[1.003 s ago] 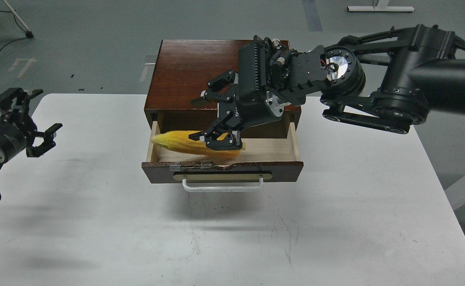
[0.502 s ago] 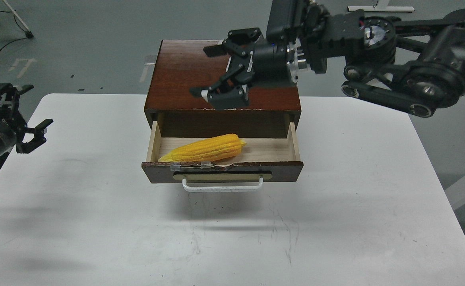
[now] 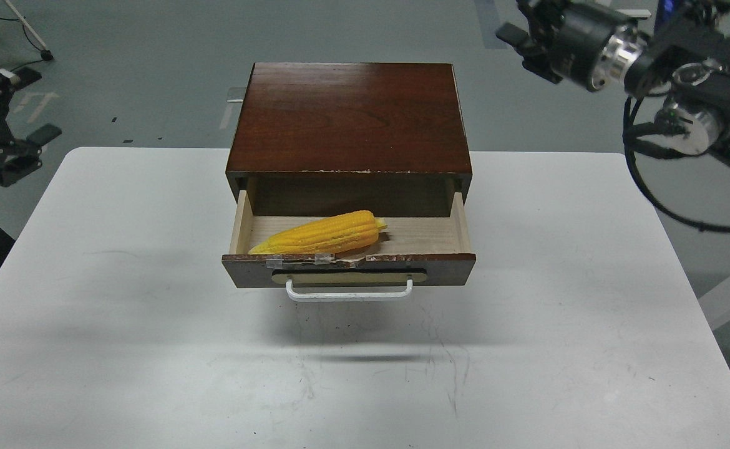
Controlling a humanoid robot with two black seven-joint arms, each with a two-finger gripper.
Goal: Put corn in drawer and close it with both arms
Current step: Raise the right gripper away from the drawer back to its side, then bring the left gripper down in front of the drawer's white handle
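Note:
The yellow corn (image 3: 321,234) lies slantwise inside the open drawer (image 3: 446,267), tip toward the front left, pale stub toward the back middle. The drawer is pulled out of the dark wood cabinet (image 3: 349,115); its white bar handle (image 3: 349,294) faces me. My left gripper (image 3: 28,105) hangs off the table's far left corner, empty, fingers spread. My right gripper (image 3: 523,34) is raised at the upper right, behind and right of the cabinet, dark and cut by the frame's top edge, so whether its fingers are spread cannot be told. Neither gripper touches the drawer.
The cabinet stands at the back middle of a white table (image 3: 153,349). Grey floor lies beyond, with a stand's legs and cable (image 3: 25,31) at the upper left. The right arm's cable loop (image 3: 652,187) hangs over the table's back right corner.
My right gripper let go of the corn, rose from the drawer and pulled back to the upper right. The corn settled in the drawer. My left gripper drew back up and to the left.

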